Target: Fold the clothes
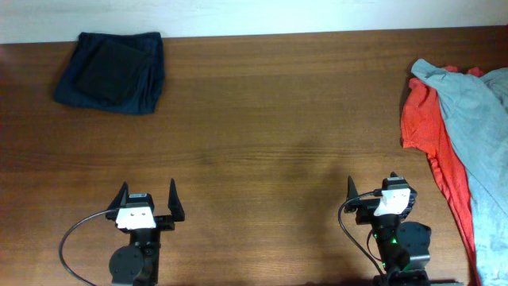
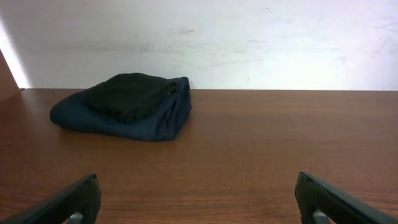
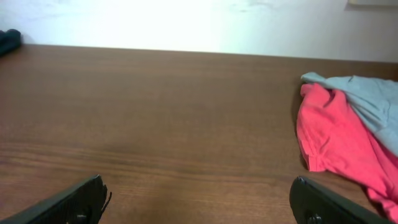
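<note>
Your left jaws stand spread as wide as they go with nothing between them, their dark fingers [image 2: 68, 202] hanging over bare wood near the near edge of the bench [image 1: 262, 119]. Your right jaws are just as wide and also hold nothing; their fingers [image 3: 74, 202] sit low in the two corners of the right wrist view.

The clothes lie in a loose, unfolded heap along the right edge of the bench, close beside your right arm and well apart from the left. The pale grey-teal cotton T-shirt [image 1: 480, 119] lies crumpled on top, and it covers the outer side of the red cotton T-shirt [image 1: 425, 127], whose sleeve spreads inward over the wood. Both are soft and wrinkled, with wavy hems.

The overhead view shows you the heap running from near the far right corner down towards the near edge. The right wrist view catches only its inner part, red [image 3: 329, 137] in front and grey-teal [image 3: 367, 99] behind.

A dark navy garment, folded into a thick square bundle [image 1: 111, 71], sits at the far left corner. The left wrist view shows its rounded, layered side [image 2: 124, 106] against the pale wall. The bench is smooth brown wood with a fine grain.
</note>
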